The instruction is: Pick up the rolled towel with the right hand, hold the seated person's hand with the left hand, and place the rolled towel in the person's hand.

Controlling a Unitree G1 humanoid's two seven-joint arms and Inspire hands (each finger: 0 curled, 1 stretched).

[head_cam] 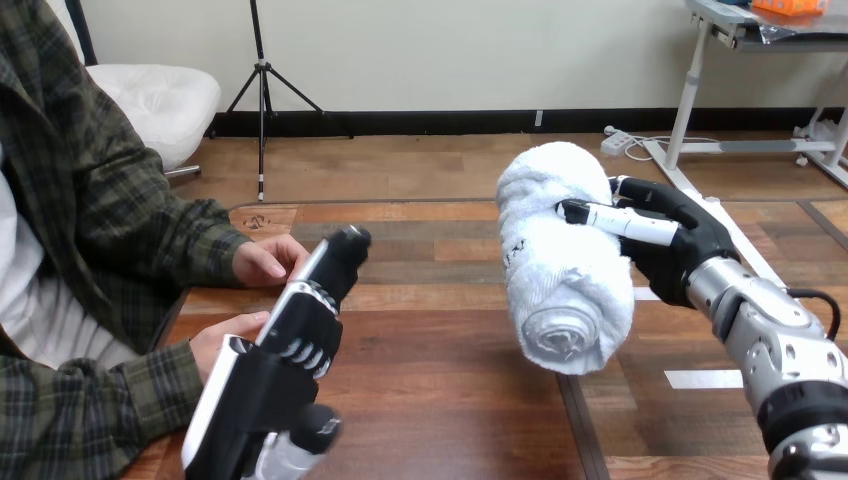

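The robot's right hand has its fingers curled round the rolled white terry towel, holding it clear above the brown wooden table, right of centre. At near left, the left hand has its fingers straight. It is just right of the person's far hand and the person's near hand and grips neither.

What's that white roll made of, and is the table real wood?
The towel in the right hand looks like soft white terry cotton: it has a fuzzy, matte nap, and coiled layers show at its near end. The table looks like brown wood planks with visible grain and a slight sheen. Whether it is solid wood or a veneer, I cannot tell.
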